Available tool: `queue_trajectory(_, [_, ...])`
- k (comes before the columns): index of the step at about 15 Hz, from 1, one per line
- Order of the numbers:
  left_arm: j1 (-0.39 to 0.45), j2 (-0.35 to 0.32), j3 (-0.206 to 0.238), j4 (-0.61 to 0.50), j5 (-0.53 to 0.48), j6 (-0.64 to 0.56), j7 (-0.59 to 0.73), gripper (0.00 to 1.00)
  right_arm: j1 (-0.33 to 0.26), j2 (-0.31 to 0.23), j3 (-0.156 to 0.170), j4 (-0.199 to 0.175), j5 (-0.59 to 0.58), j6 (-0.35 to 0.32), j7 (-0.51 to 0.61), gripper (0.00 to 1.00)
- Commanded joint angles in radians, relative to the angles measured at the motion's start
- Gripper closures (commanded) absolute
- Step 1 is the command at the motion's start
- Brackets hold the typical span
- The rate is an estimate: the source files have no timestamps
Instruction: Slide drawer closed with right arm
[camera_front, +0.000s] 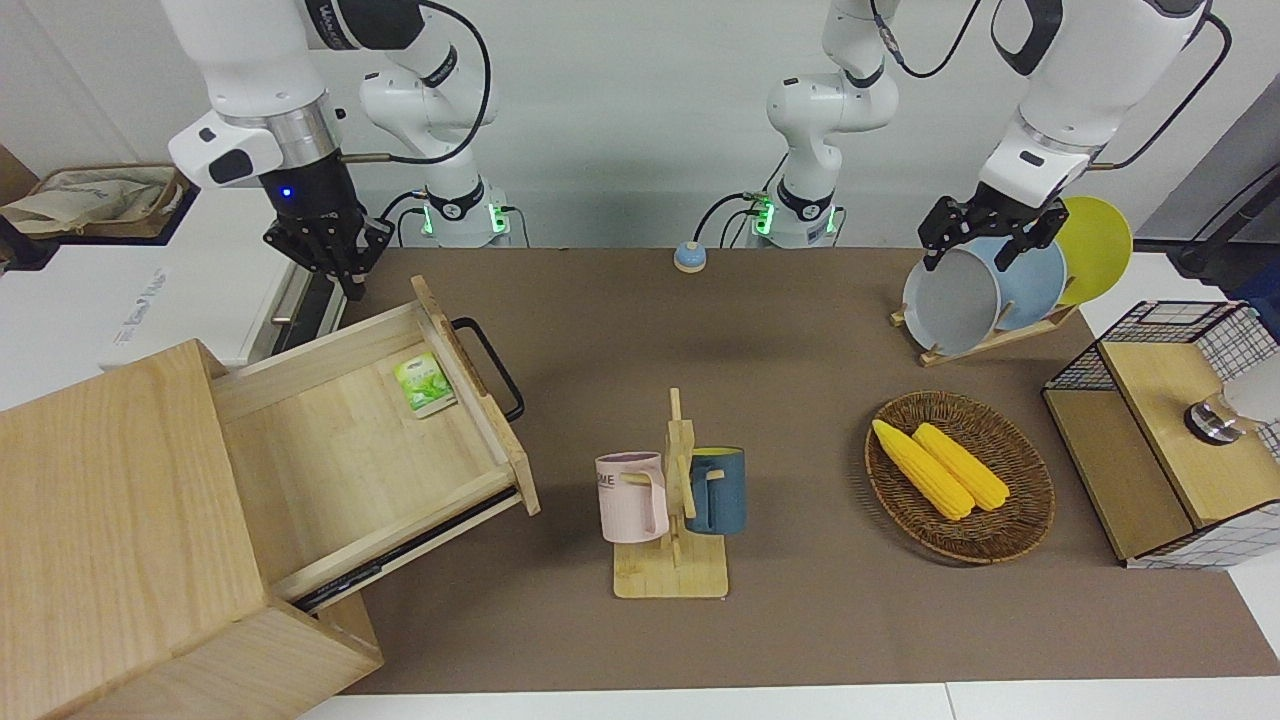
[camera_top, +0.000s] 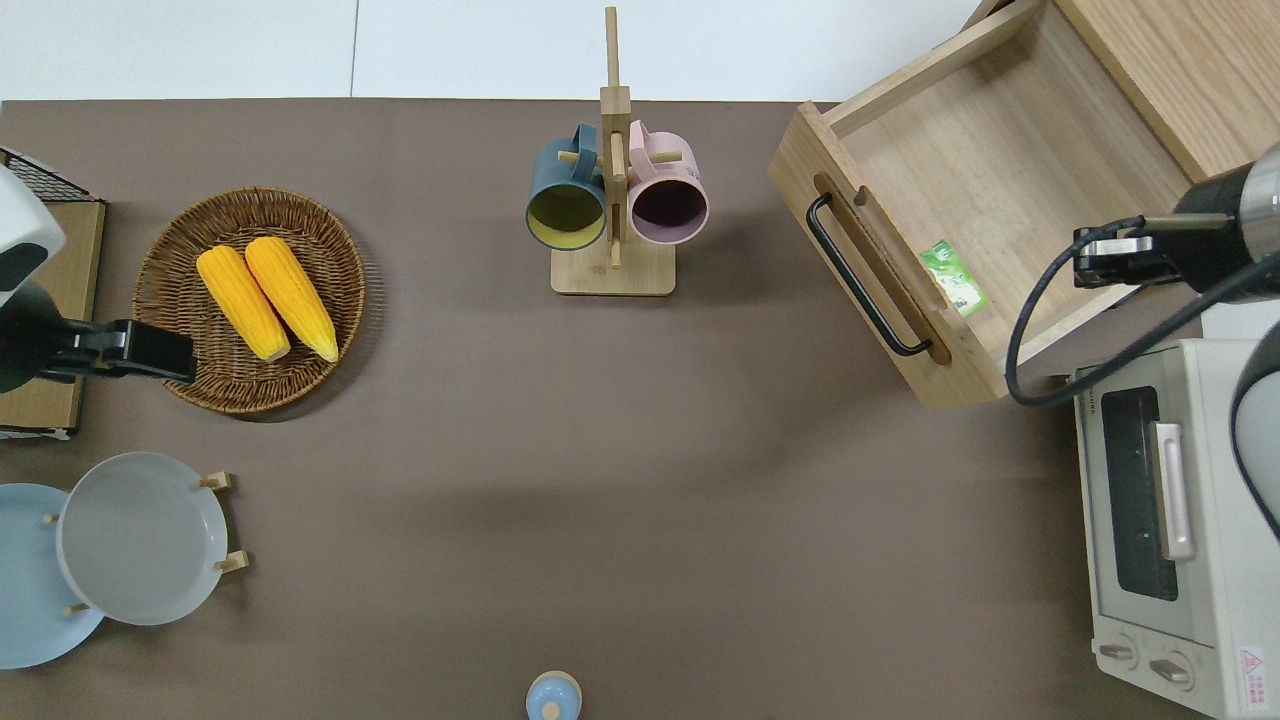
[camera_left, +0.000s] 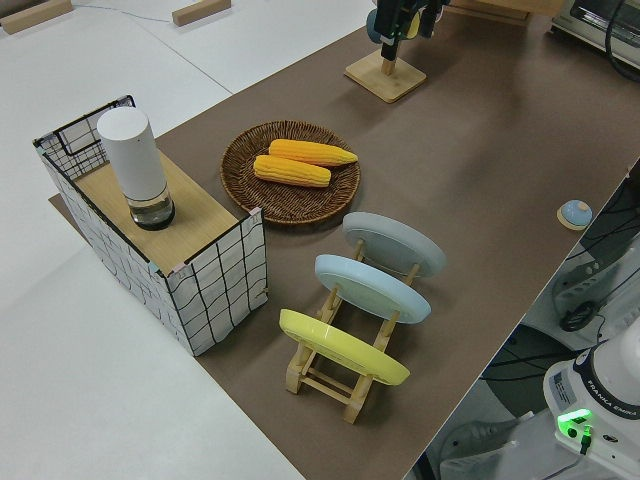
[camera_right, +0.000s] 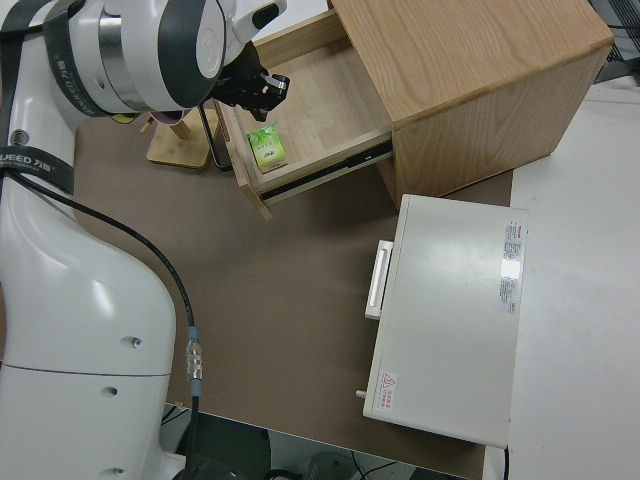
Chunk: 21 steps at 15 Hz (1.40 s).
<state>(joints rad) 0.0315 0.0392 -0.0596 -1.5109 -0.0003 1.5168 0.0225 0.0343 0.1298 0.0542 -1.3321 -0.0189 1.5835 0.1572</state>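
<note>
The drawer (camera_front: 340, 450) stands pulled far out of the light-wood cabinet (camera_front: 100, 510), with its black bar handle (camera_front: 492, 368) facing the table's middle. It also shows in the overhead view (camera_top: 1010, 150) and the right side view (camera_right: 310, 100). A green packet (camera_top: 954, 278) lies inside by the front panel. My right gripper (camera_front: 350, 285) is up in the air, shut and empty. In the overhead view it (camera_top: 1090, 258) is over the drawer's inside, by the side wall nearer to the robots. It touches nothing. The left arm is parked, its gripper (camera_front: 968, 248) open.
A white toaster oven (camera_top: 1170, 540) stands nearer to the robots than the drawer. A mug rack (camera_front: 670, 500) with two mugs stands mid-table. A basket with corn (camera_front: 1020, 520), a plate rack (camera_front: 990, 340) and a wire-mesh box (camera_front: 1170, 430) are toward the left arm's end.
</note>
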Motion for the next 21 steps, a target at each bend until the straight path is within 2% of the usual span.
queue_trajectory(1, [0.004,0.011,-0.006,0.026,0.017,-0.02,0.01,0.01,0.064,-0.015,0.001,0.024,0.01,-0.048,0.149,1.0])
queue_trajectory(4, [0.004,0.011,-0.006,0.026,0.017,-0.02,0.01,0.01,0.136,-0.015,0.001,0.024,0.008,-0.05,0.309,1.0])
queue_trajectory(9, [0.004,0.011,-0.006,0.026,0.017,-0.02,0.01,0.01,0.272,-0.004,0.004,0.021,-0.013,-0.043,0.658,1.0])
queue_trajectory(11, [0.004,0.011,-0.006,0.026,0.017,-0.02,0.01,0.01,0.305,0.011,0.01,0.013,-0.016,-0.039,0.801,1.0])
queue_trajectory(14, [0.004,0.011,-0.006,0.026,0.017,-0.02,0.01,0.01,0.32,0.047,0.012,-0.016,-0.016,-0.028,0.955,1.0])
queue_trajectory(17, [0.004,0.011,-0.006,0.026,0.017,-0.02,0.01,0.01,0.332,0.065,0.012,-0.084,-0.01,0.032,1.059,1.0])
queue_trajectory(21, [0.004,0.011,-0.006,0.026,0.017,-0.02,0.01,0.01,0.332,0.108,0.012,-0.117,0.002,0.05,1.114,1.0])
